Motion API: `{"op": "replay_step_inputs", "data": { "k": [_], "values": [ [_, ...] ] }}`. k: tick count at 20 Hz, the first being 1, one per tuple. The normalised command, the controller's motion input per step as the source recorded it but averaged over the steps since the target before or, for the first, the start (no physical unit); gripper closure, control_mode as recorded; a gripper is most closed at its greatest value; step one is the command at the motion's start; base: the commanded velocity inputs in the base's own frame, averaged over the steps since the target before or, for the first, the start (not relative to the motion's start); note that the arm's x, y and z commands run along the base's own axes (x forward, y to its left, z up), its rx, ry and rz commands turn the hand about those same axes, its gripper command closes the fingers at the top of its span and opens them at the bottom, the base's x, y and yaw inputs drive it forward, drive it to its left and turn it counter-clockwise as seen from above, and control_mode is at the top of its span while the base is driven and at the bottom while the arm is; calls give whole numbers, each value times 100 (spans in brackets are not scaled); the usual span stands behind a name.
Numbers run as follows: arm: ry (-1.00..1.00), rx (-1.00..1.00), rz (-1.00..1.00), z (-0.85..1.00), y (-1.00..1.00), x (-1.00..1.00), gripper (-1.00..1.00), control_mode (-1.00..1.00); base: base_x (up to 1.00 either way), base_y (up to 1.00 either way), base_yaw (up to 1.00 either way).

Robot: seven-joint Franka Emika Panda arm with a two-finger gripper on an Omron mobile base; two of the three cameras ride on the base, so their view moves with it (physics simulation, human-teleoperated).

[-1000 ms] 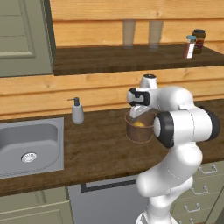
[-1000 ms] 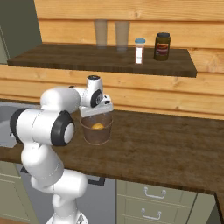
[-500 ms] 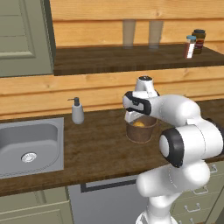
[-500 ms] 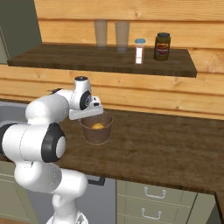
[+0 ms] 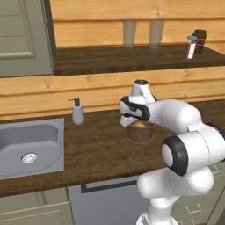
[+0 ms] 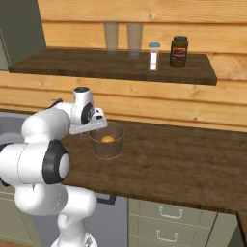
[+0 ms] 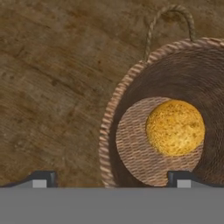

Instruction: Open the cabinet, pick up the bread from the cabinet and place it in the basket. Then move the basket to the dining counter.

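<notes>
The bread [image 7: 175,127], a round yellow-orange lump, lies on the floor of the basket [image 7: 131,87], right of centre in the hand view, and the basket stands on the dark wood table [image 5: 96,149] at the middle of both base views. The tool [image 7: 111,179] hangs just above the basket's left rim, released, its two tips wide apart with one over the table and one over the basket. Toward the left of the left base view are a soap dispenser [image 5: 78,111] and a steel sink [image 5: 26,147], and two jars [image 6: 166,53] stand on the shelf [image 6: 111,65] at the top.
</notes>
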Motion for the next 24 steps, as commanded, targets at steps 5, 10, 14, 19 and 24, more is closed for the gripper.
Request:
{"op": "replay_step_inputs", "data": {
  "k": [5,10,14,19,24],
  "values": [
    [0,-4,0,-4,7,10,-100,-100,0,0,0],
    [0,-1,0,-29,0,4,-100,-100,0,0,0],
    [0,0,0,-32,0,13,-100,-100,0,0,0],
    [0,0,3,-34,0,4,-100,-100,0,0,0],
    [-2,0,1,-22,0,0,-100,-100,0,0,0]
  ]
}}
